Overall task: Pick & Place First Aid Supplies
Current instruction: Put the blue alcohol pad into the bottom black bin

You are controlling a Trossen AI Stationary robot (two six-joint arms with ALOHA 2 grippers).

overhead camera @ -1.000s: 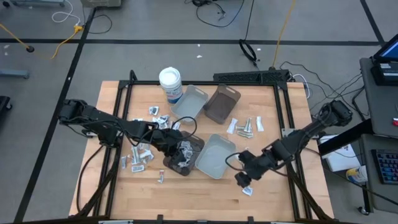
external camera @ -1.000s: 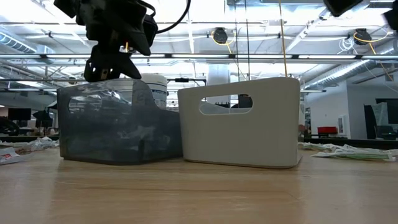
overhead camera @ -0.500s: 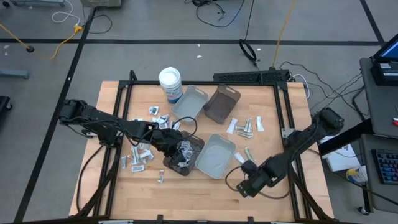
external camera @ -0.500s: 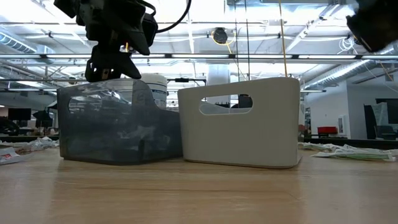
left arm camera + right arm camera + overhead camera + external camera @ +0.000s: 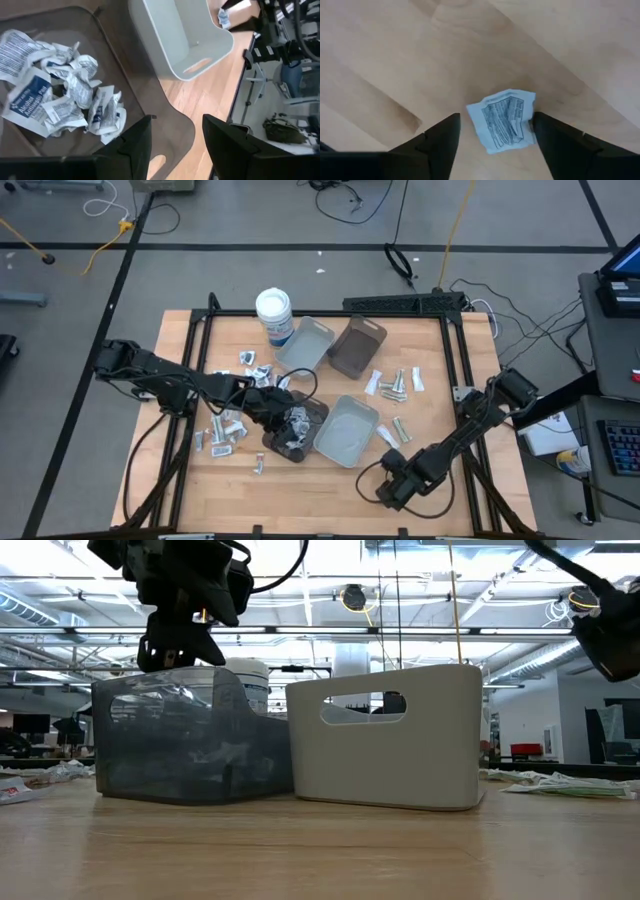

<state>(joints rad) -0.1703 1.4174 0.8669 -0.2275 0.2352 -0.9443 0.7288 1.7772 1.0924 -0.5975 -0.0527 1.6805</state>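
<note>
My right gripper points down at the bare wood near the table's front right, open. Its two fingers stand on either side of one small white printed packet that lies flat on the table. In the high view the gripper hides that packet. My left gripper hangs open with nothing between its fingers over the dark translucent tray, which holds several crumpled white and blue packets. More supplies lie loose on the table at the left and at the right.
A pale grey tray stands beside the dark one. Another grey tray and a brown tray sit farther back, next to a white tub. Bare wood lies along the near edge.
My right gripper has come down and gone toward the table's near edge, tipping steeper, until it stands over the lone packet at the front right. The packet has stayed where it was.
</note>
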